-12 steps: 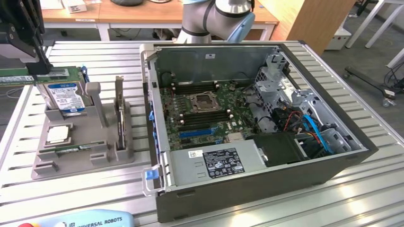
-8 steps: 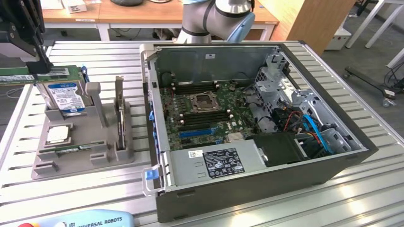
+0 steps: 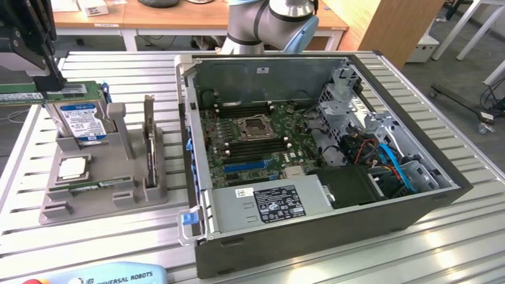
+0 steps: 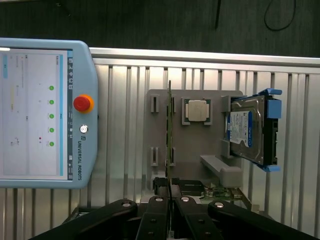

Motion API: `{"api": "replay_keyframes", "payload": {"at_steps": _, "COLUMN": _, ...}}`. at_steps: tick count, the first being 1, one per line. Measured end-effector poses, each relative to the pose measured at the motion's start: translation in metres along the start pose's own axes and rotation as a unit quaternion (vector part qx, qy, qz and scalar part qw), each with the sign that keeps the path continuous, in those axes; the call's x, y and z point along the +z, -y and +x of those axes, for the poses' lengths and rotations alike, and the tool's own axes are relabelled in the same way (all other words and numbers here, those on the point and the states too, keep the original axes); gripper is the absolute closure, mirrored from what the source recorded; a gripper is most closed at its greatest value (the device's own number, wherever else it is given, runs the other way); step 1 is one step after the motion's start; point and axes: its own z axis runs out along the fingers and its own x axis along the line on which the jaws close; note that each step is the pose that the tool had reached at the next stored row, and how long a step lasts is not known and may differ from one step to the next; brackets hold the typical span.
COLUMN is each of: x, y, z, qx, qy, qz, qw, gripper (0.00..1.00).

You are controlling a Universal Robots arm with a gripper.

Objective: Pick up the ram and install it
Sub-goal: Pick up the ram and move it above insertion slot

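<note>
Up by the hard drive [image 3: 83, 121], your gripper [image 4: 170, 194] has its jaws clamped on the ram [image 3: 79, 92], which I'd judge light, stiff and fragile, best pinched mid-length.

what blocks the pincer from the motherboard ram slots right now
Probably nothing, so yes: the computer case lies open and the ram slots by the processor socket sit bare. The pincer holds the ram outside the case.
</note>
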Motion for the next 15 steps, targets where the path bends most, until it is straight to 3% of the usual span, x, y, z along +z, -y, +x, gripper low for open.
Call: {"api": "replay_keyframes", "payload": {"at_steps": 15, "x": -0.0001, "y": 0.0022, "z": -0.0003, "qx": 0.0, "qy": 0.0, "qz": 0.0, "qw": 1.0, "gripper": 0.89}}
